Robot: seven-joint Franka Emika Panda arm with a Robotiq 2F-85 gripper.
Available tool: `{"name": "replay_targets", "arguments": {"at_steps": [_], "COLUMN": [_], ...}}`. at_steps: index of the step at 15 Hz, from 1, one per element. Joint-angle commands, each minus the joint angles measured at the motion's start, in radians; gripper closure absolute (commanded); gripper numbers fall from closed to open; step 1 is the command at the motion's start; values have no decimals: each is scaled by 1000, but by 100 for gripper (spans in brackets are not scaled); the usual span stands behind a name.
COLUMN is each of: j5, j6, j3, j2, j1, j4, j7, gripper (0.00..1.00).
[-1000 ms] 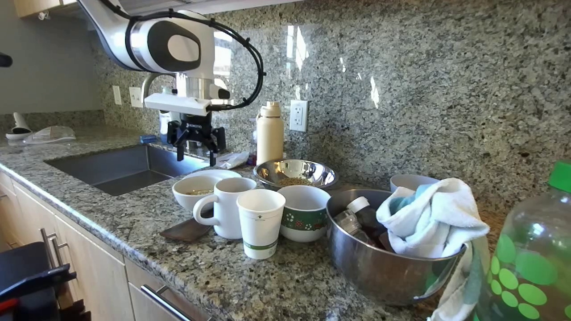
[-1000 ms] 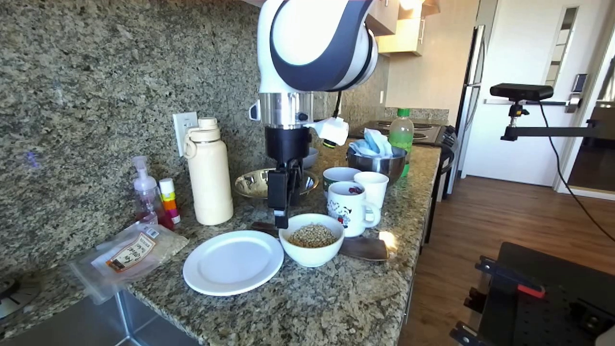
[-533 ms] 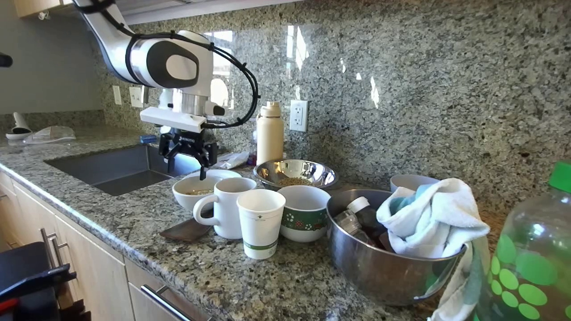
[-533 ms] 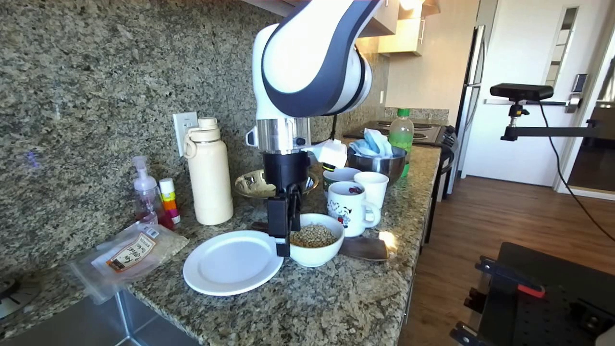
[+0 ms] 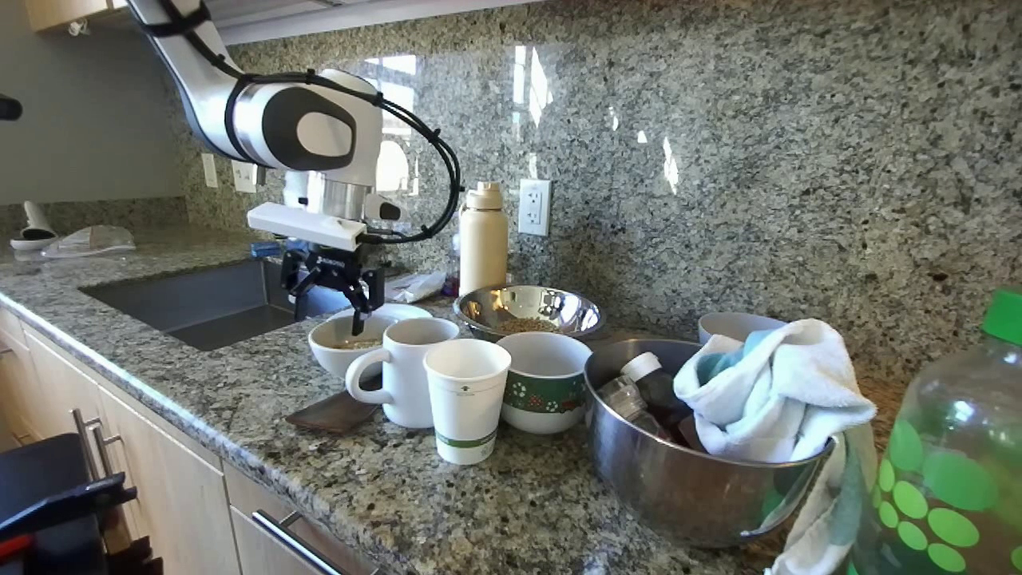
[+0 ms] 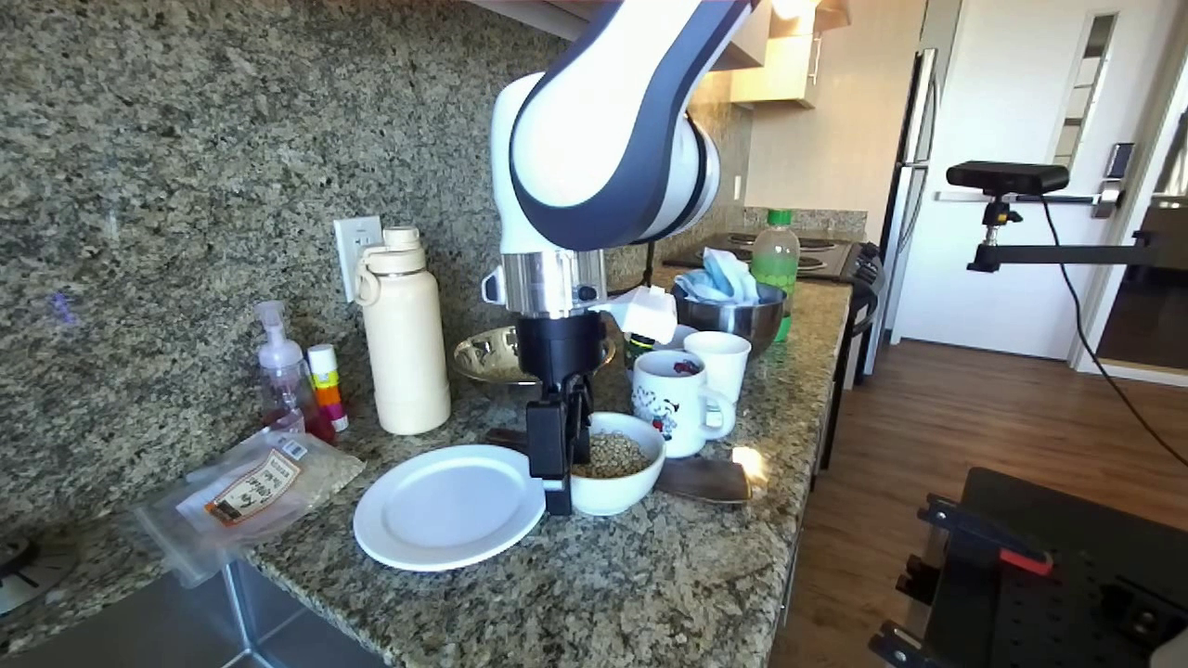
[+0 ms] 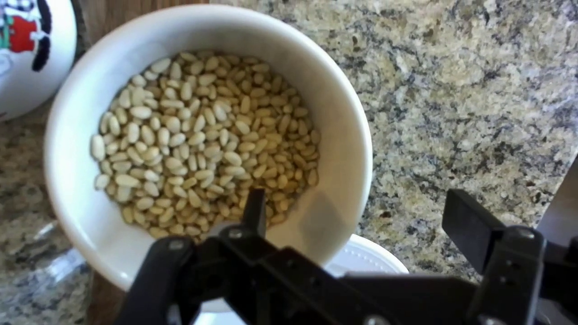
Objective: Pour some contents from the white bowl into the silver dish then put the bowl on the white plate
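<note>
white bowl (image 6: 614,494), fingers (image 7: 472,225) parted astride its rim, mug (image 6: 661,408) and white plate (image 6: 436,510) alongside

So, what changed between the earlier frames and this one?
The gripper moved down to the white bowl, as both exterior views show; its jaws stand apart, in the wrist view one over the bowl's inside and the other outside its rim. Nothing was taken hold of or let go. The bowl, the white plate and the silver dish stayed put.
</note>
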Motion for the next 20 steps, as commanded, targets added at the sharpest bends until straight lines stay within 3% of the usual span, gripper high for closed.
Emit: {"name": "replay_targets", "arguments": {"at_steps": [1,5,7,16,20], "j5": [19,26,23,4,1], "j6": [30,45,60,87,80], "j3": [22,27,28,27,17], "j2": [-11,-11,-15,-25,-55], "j1": [-20,-20,-18,-13,-17], "j4": [-26,-42,-53,-67,-69], "j7": [-16,-19,-12,13,29], "gripper": [0,0,28,96,97]}}
